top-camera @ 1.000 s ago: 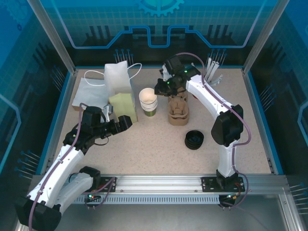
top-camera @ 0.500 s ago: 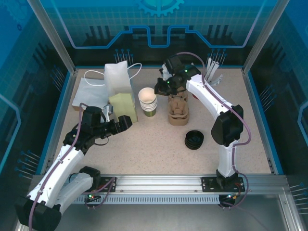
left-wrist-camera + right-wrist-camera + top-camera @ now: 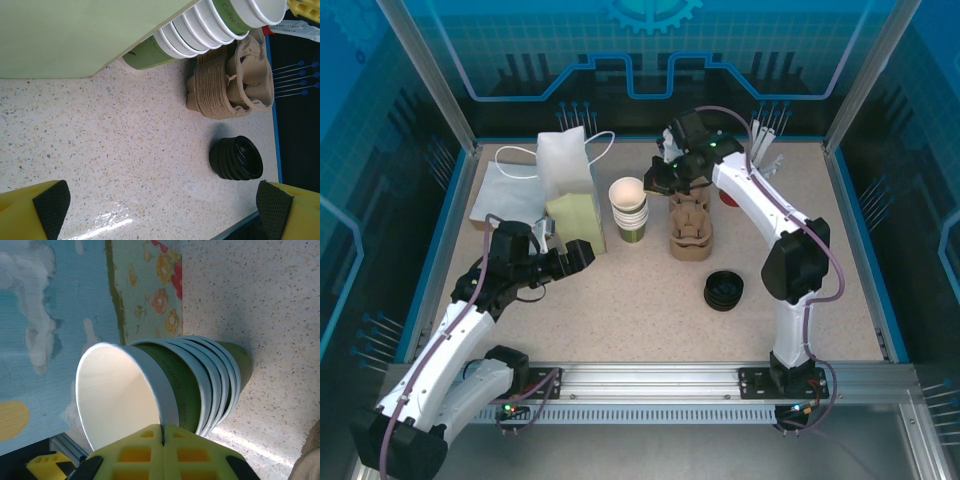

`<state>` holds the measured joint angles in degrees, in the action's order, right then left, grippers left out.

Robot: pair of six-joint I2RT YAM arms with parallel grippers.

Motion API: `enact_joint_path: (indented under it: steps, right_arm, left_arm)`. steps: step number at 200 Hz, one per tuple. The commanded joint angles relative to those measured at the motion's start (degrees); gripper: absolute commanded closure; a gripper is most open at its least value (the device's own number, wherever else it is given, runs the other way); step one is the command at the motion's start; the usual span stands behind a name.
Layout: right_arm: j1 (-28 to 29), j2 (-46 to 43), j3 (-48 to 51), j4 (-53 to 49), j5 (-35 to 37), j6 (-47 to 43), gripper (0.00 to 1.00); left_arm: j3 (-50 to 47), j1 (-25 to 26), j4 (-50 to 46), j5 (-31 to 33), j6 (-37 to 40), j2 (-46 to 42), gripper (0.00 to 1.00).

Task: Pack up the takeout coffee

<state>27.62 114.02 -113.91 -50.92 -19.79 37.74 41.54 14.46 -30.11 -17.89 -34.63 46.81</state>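
1. jaws of the right gripper (image 3: 162, 432) are closed on the pale rim of the top cup (image 3: 120, 390), the rim pinched between its two yellow fingers (image 3: 132, 455).
2. the top cup, white inside, heads a nested cup stack (image 3: 632, 222), dark green outside, standing upright on the tabletop (image 3: 620, 320) at the far middle. it seems to sit a little higher out of the nest than the others, though the angle makes that hard to judge.
3. jaws of the left gripper (image 3: 578, 254) stand wide apart with nothing between them, above bare tabletop, near and left of the stack.
4. a paper bag with white handles, pale green low down, stands just left of the stack.
5. brown pulp carriers (image 3: 690, 228) are stacked just right of the cups.
6. black lids (image 3: 724, 290) sit in a small stack nearer and further right, apart from carriers and cups.
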Motion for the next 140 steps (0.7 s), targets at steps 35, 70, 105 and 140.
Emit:
enact_joint_path:
  steps: [35,70,105,140]
  right_arm:
    - [-1.99,-5.53,-3.26,0.08,-2.99,0.94,0.94]
    - [-2.64,-7.81,-5.56,-0.85,-4.2,0.54,0.94]
    - [-2.92,-12.34,-5.98,-1.7,-3.77,-0.69,0.94]
    - [-3.21,-17.52,-4.29,-4.04,-4.22,-1.85,0.94]
  left_arm:
    - [2.41,-0.04,-0.23,-1.17,-1.2,-0.03,0.01]
    - [2.92,0.01,1.08,-1.76,-2.06,-0.14,0.01]
    - [3.74,-0.04,0.4,-1.26,-1.55,0.76,0.01]
    - [3.21,-0.02,2.14,-1.56,-2.72,0.81,0.01]
